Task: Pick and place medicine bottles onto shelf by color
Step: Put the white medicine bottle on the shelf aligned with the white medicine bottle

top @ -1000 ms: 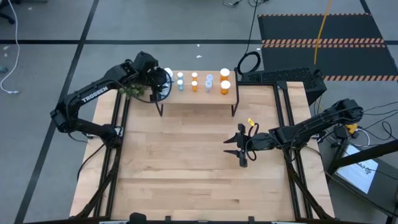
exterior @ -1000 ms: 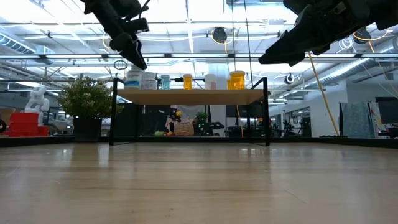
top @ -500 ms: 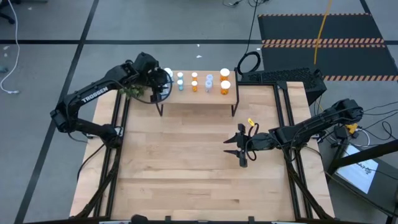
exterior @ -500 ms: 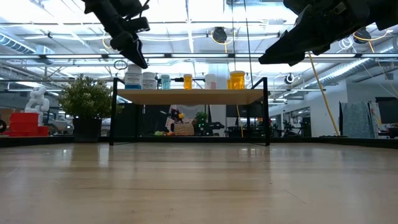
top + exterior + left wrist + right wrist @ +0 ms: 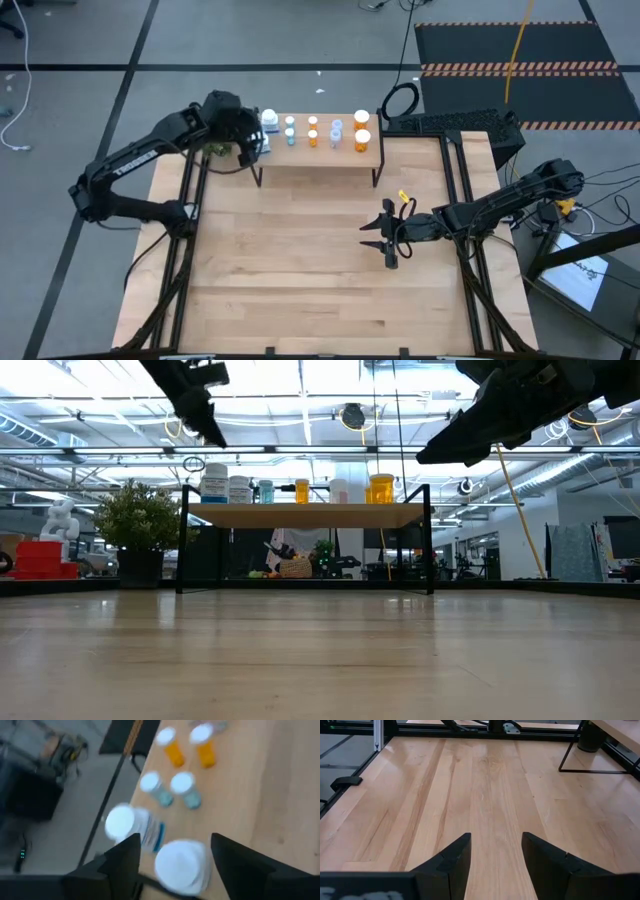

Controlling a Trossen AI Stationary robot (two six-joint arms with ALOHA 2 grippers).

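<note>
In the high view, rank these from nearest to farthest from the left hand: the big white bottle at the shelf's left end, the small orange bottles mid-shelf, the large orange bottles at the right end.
Measured from the left hand, which sits off the shelf's left end:
1. Big white bottle, left end.
2. Small orange bottles, mid-shelf.
3. Large orange bottles, right end.

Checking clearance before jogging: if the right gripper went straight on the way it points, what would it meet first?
Probably the bare table: the right gripper points across open wood. The shelf leg stands off to one side, though depth is unclear.
</note>
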